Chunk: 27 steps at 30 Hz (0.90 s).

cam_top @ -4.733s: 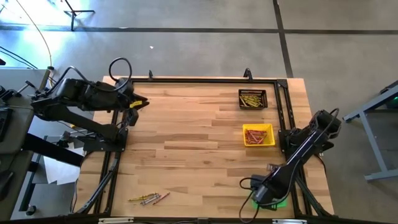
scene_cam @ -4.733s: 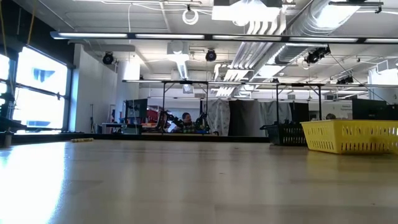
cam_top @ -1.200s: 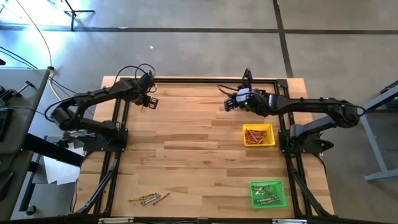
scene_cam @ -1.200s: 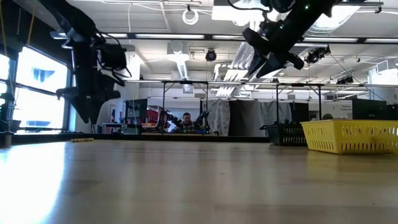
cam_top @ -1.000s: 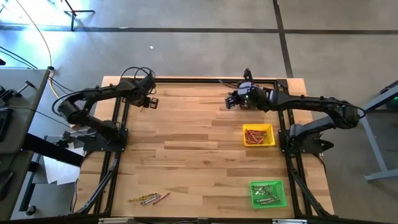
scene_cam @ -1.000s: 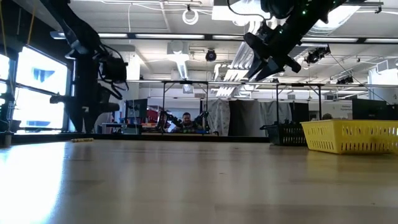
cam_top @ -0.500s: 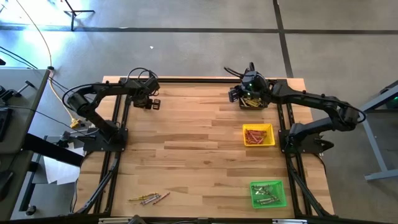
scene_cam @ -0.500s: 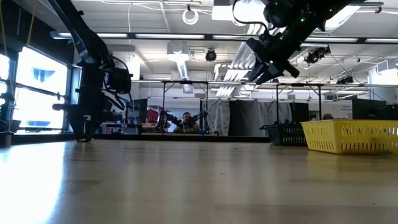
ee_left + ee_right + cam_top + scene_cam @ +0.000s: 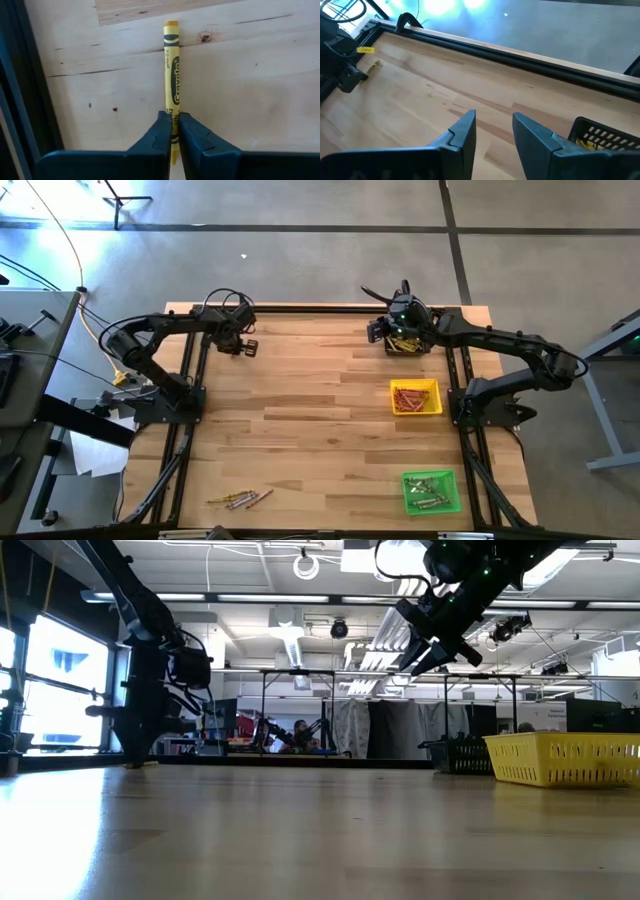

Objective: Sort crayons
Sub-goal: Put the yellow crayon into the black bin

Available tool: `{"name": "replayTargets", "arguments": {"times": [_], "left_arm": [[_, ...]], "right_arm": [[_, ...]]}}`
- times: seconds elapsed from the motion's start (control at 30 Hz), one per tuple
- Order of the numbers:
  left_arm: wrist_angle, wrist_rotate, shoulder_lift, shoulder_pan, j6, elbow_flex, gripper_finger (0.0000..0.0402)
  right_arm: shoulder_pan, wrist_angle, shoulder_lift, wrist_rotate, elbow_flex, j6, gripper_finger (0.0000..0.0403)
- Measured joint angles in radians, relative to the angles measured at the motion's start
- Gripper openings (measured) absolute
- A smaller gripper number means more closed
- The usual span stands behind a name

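A black tray [image 9: 407,340], yellow tray [image 9: 415,397] and green tray [image 9: 431,490] stand on the wooden table [image 9: 310,410].

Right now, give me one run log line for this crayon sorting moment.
left end effector: shut on yellow crayon, far left of table | right end effector: open, above black tray | stage: pickup

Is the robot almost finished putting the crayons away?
Not yet. Many crayons already lie in the yellow tray, the green tray and the black tray. The left pincer is shut on a yellow crayon lying on the table. A few loose crayons wait near the table's front edge. The right pincer hangs open, empty.
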Motion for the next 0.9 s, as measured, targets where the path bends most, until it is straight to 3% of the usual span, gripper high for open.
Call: {"name": "replayTargets", "arguments": {"times": [0.2,0.43,0.57,0.67,0.8,0.9], "left_arm": [[-0.01,0.034,-0.045,0.002,-0.027,0.016,0.0011],[0.055,0.204,-0.185,-0.043,0.031,0.07,0.0011],[0.212,0.338,-0.268,-0.09,0.019,0.117,0.0011],[0.393,0.378,-0.317,-0.135,0.007,0.14,0.0011],[0.616,0.398,-0.35,-0.195,0.031,0.157,0.0012],[0.723,0.482,-0.351,-0.224,0.016,0.162,0.0012]], "right_arm": [[0.0,0.001,0.0,0.0,0.0,0.049,0.0114],[0.0,0.009,0.0,0.0,0.0,0.109,0.0114],[0.002,0.08,0.0,-0.042,0.0,0.183,0.0114],[0.02,0.211,0.0,-0.073,0.0,0.211,0.0114],[0.057,0.416,0.0,-0.042,0.0,0.269,0.0114],[0.088,0.532,0.0,-0.002,0.0,0.277,0.0114]]}}
